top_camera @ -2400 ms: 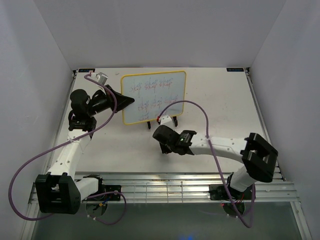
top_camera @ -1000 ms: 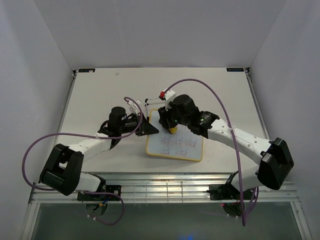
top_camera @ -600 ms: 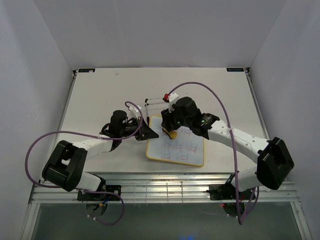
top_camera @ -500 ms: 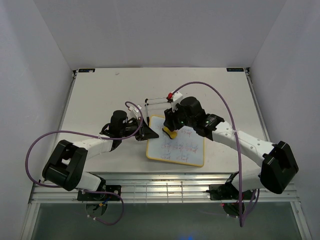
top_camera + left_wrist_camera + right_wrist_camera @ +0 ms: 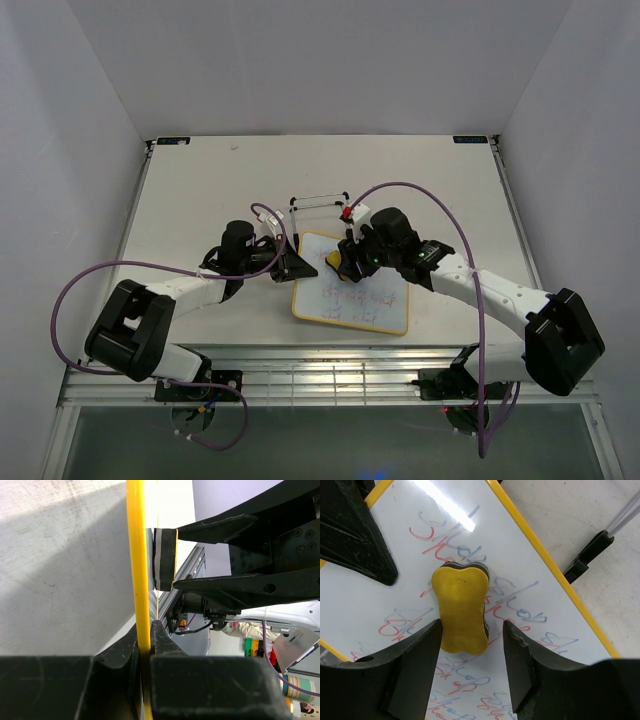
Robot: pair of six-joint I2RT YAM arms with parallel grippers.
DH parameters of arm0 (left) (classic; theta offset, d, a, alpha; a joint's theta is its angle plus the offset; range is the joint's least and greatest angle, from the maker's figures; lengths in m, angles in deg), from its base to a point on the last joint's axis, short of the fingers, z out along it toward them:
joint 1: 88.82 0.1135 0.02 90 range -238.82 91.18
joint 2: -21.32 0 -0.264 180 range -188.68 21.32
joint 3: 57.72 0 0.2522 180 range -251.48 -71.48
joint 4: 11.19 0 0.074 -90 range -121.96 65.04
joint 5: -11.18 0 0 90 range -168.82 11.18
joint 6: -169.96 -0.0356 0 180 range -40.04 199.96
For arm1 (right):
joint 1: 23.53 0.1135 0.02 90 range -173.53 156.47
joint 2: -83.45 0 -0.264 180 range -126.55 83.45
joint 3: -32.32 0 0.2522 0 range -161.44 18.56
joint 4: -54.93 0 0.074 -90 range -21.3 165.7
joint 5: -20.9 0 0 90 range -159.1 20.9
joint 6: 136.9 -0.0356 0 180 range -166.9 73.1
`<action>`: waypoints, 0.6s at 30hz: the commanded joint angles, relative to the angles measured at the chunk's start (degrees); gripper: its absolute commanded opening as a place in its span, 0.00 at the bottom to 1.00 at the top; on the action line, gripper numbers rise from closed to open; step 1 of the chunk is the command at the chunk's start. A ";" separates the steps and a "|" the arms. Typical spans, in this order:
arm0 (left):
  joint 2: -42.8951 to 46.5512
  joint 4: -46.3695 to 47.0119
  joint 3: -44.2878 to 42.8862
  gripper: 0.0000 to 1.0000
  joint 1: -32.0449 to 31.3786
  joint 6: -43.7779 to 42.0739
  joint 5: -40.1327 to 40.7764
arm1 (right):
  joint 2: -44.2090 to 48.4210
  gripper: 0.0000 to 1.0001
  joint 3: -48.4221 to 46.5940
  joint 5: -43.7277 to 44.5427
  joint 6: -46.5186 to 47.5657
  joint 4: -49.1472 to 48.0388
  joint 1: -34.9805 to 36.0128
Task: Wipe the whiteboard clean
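Observation:
The whiteboard (image 5: 365, 298), white with a yellow frame and pink-blue scribbles, lies low over the table. My left gripper (image 5: 298, 268) is shut on its left edge; in the left wrist view the frame (image 5: 138, 570) runs edge-on between my fingers (image 5: 145, 630). A yellow eraser (image 5: 338, 262) rests on the board's upper left part. My right gripper (image 5: 347, 260) is open over it. In the right wrist view the eraser (image 5: 462, 610) sits between the spread fingertips (image 5: 471, 626), with a gap on its right side, on the scribbled board (image 5: 535, 575).
The silver wire stand (image 5: 320, 201) stands bare just behind the board; one of its feet (image 5: 592, 552) shows beside the board's edge. The metal rail (image 5: 330, 370) runs along the table's near edge.
The right gripper has drawn back to the right and its jaws now stand open around the eraser on the board. The left gripper still holds the board's edge.

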 commanded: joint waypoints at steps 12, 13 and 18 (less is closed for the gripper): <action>0.55 0.48 -1.89 0.00 -0.14 -3.25 0.61 | -0.25 0.55 -1.04 -4.96 0.09 -4.40 -0.05; 0.55 0.48 -1.97 0.00 -0.14 -3.25 0.61 | -0.52 0.54 -0.95 -4.70 -0.09 -4.84 -0.05; 0.46 0.48 -2.41 0.00 -0.14 -3.08 0.34 | -2.80 0.50 -2.18 -3.29 -0.09 -4.84 -0.05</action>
